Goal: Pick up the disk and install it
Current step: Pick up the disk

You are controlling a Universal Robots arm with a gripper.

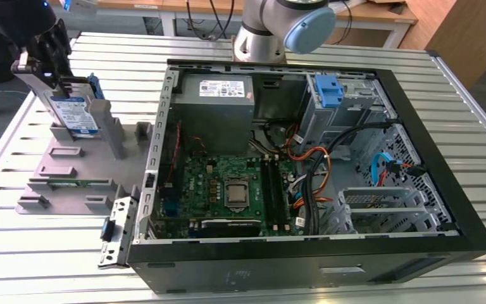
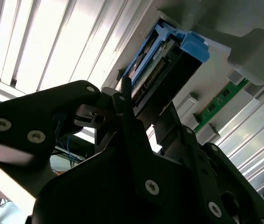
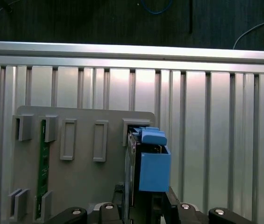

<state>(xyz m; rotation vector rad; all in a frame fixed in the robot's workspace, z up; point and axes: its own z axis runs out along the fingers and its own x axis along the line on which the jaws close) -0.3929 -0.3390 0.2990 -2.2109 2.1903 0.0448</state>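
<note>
Disk (image 1: 74, 115), silver with a white-and-blue label and blue frame, stands on edge, long axis vertical, in the grey stand (image 1: 61, 168) at the exterior view's left, with the gripper (image 1: 56, 81) clamped on its top end.

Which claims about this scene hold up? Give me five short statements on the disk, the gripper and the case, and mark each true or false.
1. The disk stands upright at the grey stand. True.
2. The disk sits inside the computer case. False: it is outside the case, at the stand on the exterior view's left.
3. The case lies open with its motherboard showing. True.
4. The gripper hangs over the motherboard. False: it is at the disk's upper end, above the stand.
5. The carrier frame on the disk is red. False: it is blue.
</note>
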